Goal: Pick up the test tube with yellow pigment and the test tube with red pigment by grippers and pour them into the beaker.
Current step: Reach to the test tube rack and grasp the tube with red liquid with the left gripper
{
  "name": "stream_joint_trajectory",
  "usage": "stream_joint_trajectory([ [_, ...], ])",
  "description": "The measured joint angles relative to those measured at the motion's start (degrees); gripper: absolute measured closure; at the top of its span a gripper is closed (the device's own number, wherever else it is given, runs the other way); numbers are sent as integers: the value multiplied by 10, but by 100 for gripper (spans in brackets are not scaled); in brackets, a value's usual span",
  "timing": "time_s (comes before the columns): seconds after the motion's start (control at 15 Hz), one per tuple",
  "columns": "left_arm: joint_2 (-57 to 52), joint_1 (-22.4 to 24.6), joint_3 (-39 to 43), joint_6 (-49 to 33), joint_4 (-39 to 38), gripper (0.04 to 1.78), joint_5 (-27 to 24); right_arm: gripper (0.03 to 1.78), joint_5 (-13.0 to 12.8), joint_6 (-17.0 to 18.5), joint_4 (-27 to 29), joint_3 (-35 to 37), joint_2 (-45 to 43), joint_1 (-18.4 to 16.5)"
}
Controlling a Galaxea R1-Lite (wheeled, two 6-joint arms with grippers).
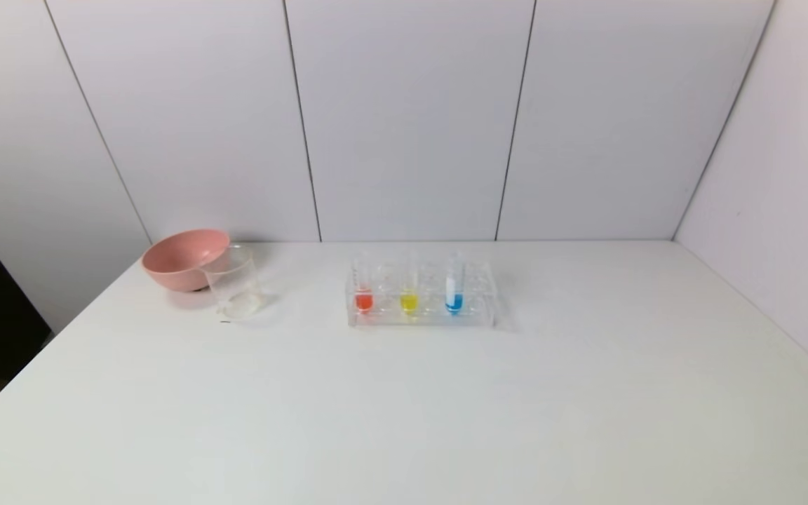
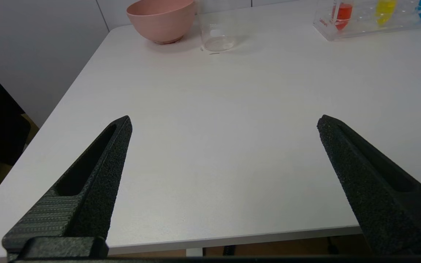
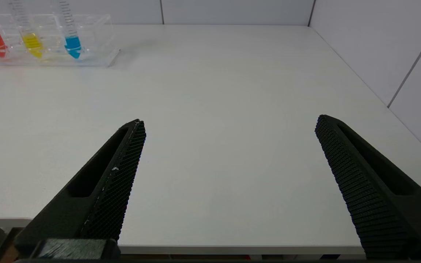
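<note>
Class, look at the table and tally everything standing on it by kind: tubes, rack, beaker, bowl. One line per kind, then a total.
Test tubes: 3, namely red, yellow and blue
Tube rack: 1
Beaker: 1
Pink bowl: 1
Total: 6

Test tube with red pigment (image 1: 363,294) stands upright at the robot's-left end of the clear rack (image 1: 421,317), red-orange liquid at its base. Test tube with yellow pigment (image 1: 409,294) stands upright just beside it, mid-rack, yellow liquid at base. Beaker (image 1: 236,284), clear, upright, sits well apart to the rack's left, holding no coloured liquid.
</note>
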Motion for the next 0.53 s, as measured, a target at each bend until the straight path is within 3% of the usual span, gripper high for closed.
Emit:
stream_joint_trajectory([
  [0.53,0,0,0,-18,1,4,1,11,0,0,0,0,0,0],
])
